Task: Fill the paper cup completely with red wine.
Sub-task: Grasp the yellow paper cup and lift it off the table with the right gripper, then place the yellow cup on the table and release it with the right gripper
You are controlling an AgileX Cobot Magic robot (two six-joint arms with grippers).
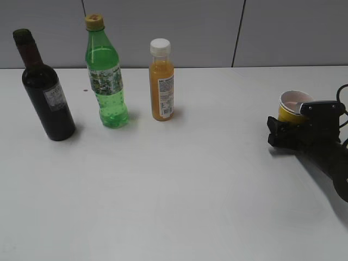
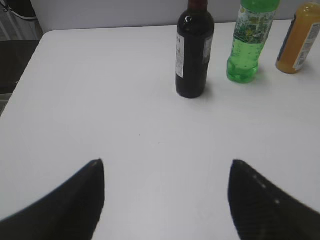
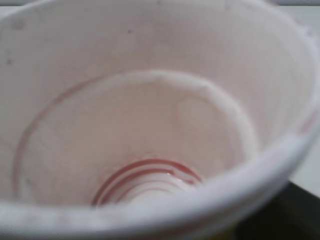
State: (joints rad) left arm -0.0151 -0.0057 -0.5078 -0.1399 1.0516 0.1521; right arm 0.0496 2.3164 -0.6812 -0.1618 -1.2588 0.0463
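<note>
The paper cup [image 1: 293,104] is yellow with a white rim and sits at the right of the table, between the fingers of my right gripper [image 1: 285,133], which is still open and only starting to close on it. In the right wrist view the cup's white inside [image 3: 150,115] fills the frame, with thin red rings near the bottom and no pool of liquid. The dark red wine bottle [image 1: 48,103] stands upright at the far left, with no cap on its neck. It also shows in the left wrist view [image 2: 194,55], well ahead of my left gripper [image 2: 167,195], which is open and empty above the table.
A green soda bottle [image 1: 109,81] and an orange juice bottle [image 1: 162,81] stand upright to the right of the wine bottle. Both also show in the left wrist view: the soda bottle [image 2: 247,45] and the juice bottle [image 2: 297,42]. The white table's left edge [image 2: 20,75] is near.
</note>
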